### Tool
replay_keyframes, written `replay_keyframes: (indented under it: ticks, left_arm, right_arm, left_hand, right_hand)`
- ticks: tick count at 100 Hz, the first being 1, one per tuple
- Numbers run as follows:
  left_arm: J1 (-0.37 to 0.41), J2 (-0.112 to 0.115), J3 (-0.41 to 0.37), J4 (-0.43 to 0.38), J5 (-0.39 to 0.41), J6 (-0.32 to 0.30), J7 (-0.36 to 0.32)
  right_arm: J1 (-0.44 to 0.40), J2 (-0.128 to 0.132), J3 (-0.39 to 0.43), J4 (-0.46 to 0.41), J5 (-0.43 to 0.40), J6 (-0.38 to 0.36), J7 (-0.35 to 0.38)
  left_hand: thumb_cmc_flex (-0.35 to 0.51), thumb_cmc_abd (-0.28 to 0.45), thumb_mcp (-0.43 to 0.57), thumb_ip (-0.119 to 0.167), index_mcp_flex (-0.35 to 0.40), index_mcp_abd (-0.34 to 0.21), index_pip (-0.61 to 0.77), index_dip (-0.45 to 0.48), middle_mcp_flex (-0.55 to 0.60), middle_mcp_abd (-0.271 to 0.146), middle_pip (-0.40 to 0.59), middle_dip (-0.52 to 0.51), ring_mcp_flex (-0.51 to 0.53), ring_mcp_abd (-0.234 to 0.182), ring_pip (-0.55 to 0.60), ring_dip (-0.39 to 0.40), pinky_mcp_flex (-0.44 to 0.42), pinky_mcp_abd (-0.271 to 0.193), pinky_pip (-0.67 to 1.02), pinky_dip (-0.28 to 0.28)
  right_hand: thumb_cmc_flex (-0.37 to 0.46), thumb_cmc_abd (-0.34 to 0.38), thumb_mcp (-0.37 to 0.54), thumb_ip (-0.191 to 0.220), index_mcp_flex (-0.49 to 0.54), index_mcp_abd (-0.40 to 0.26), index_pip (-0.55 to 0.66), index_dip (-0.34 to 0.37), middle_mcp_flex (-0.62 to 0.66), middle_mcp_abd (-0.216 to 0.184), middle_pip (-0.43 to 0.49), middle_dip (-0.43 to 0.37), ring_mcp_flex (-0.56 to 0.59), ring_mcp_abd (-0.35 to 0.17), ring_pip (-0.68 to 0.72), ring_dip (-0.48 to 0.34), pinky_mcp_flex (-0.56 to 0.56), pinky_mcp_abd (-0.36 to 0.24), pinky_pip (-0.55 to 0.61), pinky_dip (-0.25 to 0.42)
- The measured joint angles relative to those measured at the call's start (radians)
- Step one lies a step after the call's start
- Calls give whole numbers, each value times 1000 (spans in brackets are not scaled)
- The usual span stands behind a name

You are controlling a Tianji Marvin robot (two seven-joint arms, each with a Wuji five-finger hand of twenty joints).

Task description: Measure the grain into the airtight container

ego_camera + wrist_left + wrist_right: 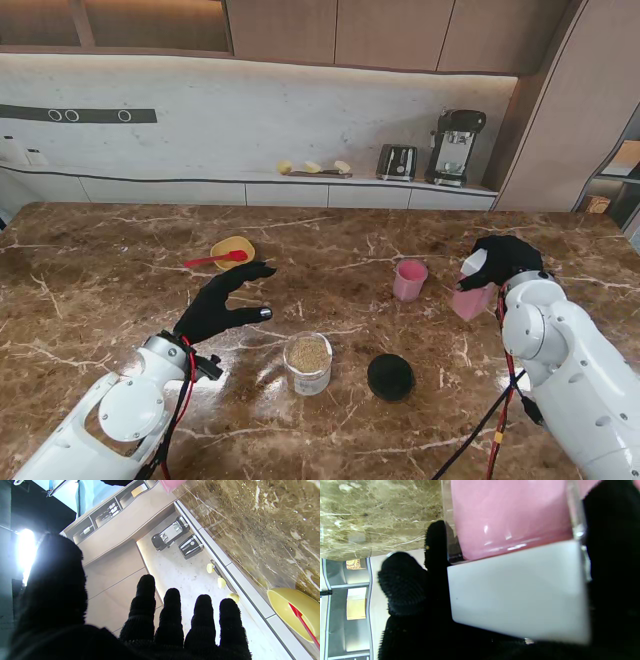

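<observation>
While the black lid (390,377) lies flat nearest me on the marble counter (100,270), the open jar of grain (308,362) stands just to its left, apart from it. Left hand (222,303) hovers a little farther out, fingers (172,615) spread, holding nothing. Over on the right, the right hand (497,262) is wrapped around a pink container with a white lid (520,562). A pink cup (409,280) stands near it, and farthest off, a yellow bowl (233,248) carries a red spoon (214,259).
</observation>
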Motion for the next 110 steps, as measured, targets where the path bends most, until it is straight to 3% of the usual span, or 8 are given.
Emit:
replay_keyframes:
  ticks: [38,49,59,64,68,76,110]
  left_arm:
    - [-3,-3,7,4,2,7,5]
    - [-7,-3,11,7,0,7,3]
    - [-8,-3,12,7,-1,7,2]
    - [-8,-3,13,8,-3,7,2]
    - [-8,-3,13,8,-4,8,2]
    - [-8,-3,14,8,-5,10,2]
    - [-8,-5,21,18,-10,11,9]
  right_arm:
    - [43,-9,-45,99,18,-3,-33]
    - [45,-8,-50,109,14,-9,-29]
    - [45,-8,-50,109,12,-13,-22]
    - [45,-7,-49,108,11,-15,-18]
    - [44,-7,-48,107,8,-17,-15]
    - [41,-6,-45,105,7,-22,-10]
    - [23,2,-23,89,-6,-70,30]
  left_hand:
    - [11,0,0,0,0,0,0,0,0,0,0,0,0,-10,0,0,0,0,1,0]
    - [11,0,0,0,0,0,0,0,0,0,0,0,0,-10,0,0,-1,0,1,0]
    - [11,0,0,0,0,0,0,0,0,0,0,0,0,-10,0,0,-6,0,1,0]
    - [11,0,0,0,0,0,0,0,0,0,0,0,0,-10,0,0,-7,0,1,0]
    - [11,0,0,0,0,0,0,0,0,0,0,0,0,-11,0,0,-8,0,1,0]
    - [11,0,0,0,0,0,0,0,0,0,0,0,0,-11,0,0,-8,0,1,0]
    - [11,16,-11,0,0,0,0,0,0,0,0,0,0,-11,0,0,-10,0,1,0]
  right_hand:
    - [0,47,0,0,-30,-23,13,0,-42,1,0,0,-27,-9,-10,0,-87,1,-50,0]
    - [-9,73,25,-1,-61,-38,25,21,-106,-23,21,-7,-58,-20,-30,0,-149,-4,-98,-1]
    - [-27,98,82,3,-62,-38,-62,99,-164,-30,57,-107,-106,-39,-46,1,-240,-6,-157,33]
    - [-38,105,111,48,-72,-38,-108,124,-197,-42,58,-141,-146,-51,-62,2,-287,-7,-182,35]
    - [-38,116,124,61,-91,-38,-140,136,-229,-56,53,-154,-179,-66,-72,2,-322,-7,-205,40]
    - [-39,138,161,89,-124,-23,-212,137,-318,-92,6,-188,-243,-107,-130,-21,-400,-7,-256,46]
    - [-99,181,199,115,-213,7,-338,88,-441,-98,-56,-258,-376,-117,-195,-55,-527,-4,-358,60]
